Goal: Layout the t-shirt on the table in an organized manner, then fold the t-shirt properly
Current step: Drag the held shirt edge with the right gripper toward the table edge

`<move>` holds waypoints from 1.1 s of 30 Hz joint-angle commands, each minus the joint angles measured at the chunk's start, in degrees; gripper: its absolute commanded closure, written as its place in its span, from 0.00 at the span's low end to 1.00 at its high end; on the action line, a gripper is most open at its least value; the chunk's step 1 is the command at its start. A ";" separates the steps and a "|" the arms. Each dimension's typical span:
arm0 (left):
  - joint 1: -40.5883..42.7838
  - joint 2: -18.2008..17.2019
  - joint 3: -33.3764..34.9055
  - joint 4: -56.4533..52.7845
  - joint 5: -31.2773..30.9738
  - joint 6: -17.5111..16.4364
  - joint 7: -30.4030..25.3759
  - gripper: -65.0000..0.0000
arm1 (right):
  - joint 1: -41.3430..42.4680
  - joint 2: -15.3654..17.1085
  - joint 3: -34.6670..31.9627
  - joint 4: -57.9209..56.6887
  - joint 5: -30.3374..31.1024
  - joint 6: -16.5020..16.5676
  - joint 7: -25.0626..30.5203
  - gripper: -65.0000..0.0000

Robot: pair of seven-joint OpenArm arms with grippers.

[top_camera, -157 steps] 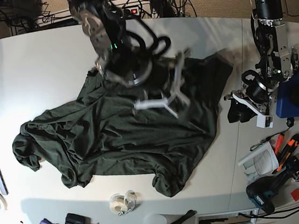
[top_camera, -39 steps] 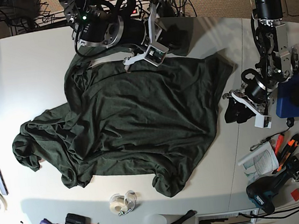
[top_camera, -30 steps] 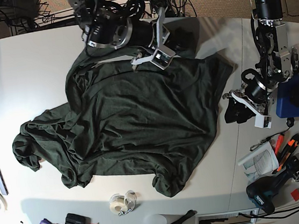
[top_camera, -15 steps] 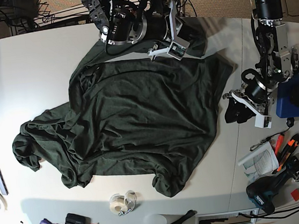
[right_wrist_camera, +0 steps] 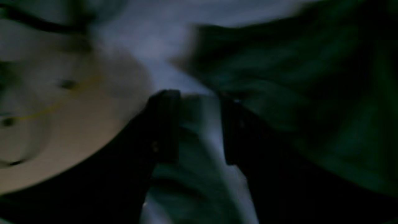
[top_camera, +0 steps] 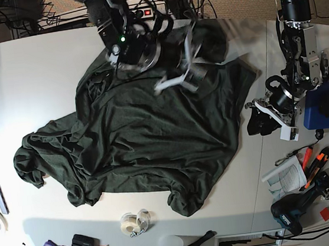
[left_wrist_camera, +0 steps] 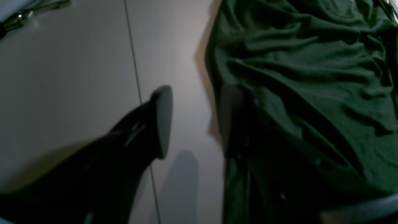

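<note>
Green knit cloth, the dark long-sleeved t-shirt (top_camera: pixel 148 136), lay rumpled and half spread across the middle of the big white table (top_camera: pixel 29 85), one sleeve bunched at its far edge. Above that far edge the right gripper (top_camera: pixel 186 76) hung blurred, jaws parted with nothing between them. The left gripper (left_wrist_camera: pixel 192 121) sat just off the shirt's side hem, fingers apart and empty, near the table's thin seam. Spreading looked unfinished; I judged the next move to be taking hold of a hem or sleeve and pulling it flat.
</note>
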 commanded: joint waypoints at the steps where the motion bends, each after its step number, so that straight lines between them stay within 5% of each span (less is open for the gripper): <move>1: -1.09 -0.74 -0.26 0.98 -0.87 -0.26 -1.33 0.60 | 1.27 -0.42 1.62 0.96 -0.98 -1.44 1.42 0.66; 9: -1.09 -0.74 -0.26 0.98 -1.64 -0.28 -1.33 0.60 | 3.06 -0.44 21.38 0.94 -1.42 -14.16 2.47 0.66; 14: -1.09 -0.74 -0.26 0.98 -1.73 -0.28 -1.36 0.60 | 3.06 -0.44 34.82 0.94 7.72 -14.82 2.51 0.66; 23: -1.11 -0.72 -0.26 0.98 -2.14 -0.31 -1.51 0.60 | 2.12 -0.42 42.45 0.94 12.83 -7.89 -1.66 0.66; 30: -1.14 -0.59 -0.26 0.98 -2.12 -0.28 -1.51 0.60 | 0.98 -0.39 42.45 0.94 22.43 7.89 -10.71 0.66; 33: -1.14 -0.59 -0.26 0.98 -2.12 -0.28 -1.51 0.60 | 0.98 -0.15 42.45 0.94 28.89 9.04 -16.28 0.66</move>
